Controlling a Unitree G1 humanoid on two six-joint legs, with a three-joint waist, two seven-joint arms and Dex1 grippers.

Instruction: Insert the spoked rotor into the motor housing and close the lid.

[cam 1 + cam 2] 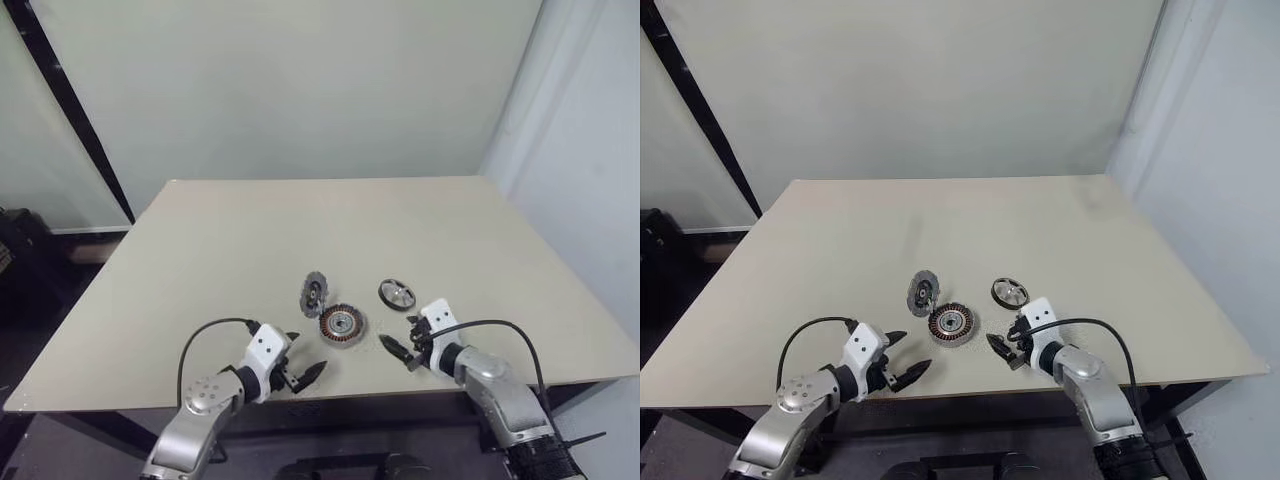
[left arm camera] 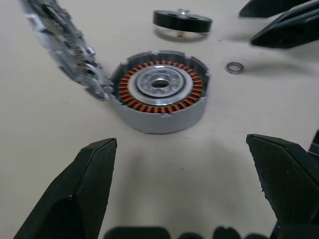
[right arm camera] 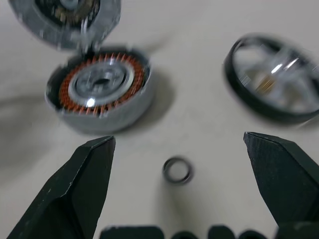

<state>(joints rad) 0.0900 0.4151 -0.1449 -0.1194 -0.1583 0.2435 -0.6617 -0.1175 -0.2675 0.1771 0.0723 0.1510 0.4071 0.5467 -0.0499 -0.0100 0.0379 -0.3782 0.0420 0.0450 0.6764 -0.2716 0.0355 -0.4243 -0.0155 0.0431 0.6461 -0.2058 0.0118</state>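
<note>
Now we see the motor housing (image 1: 342, 324) on the table (image 1: 200, 250), its lid (image 1: 314, 293) tilted up at its far-left rim, the spoked rotor (image 1: 397, 294) to its right. Left gripper (image 1: 303, 371) and right gripper (image 1: 398, 345) flank it, both spread wide, empty.

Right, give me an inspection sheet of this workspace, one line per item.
Surface: beige table, bare apart from the parts.
Job's things: motor housing open, windings exposed; lid tilted up at its rim; spoked rotor on the table to the housing's right, apart from it.
Clutter: small washer ring on the table near the housing.
Claws: left claw and right claw open, empty.
Cables: black cable looping on each forearm.
Surroundings: pale wall behind.
</note>
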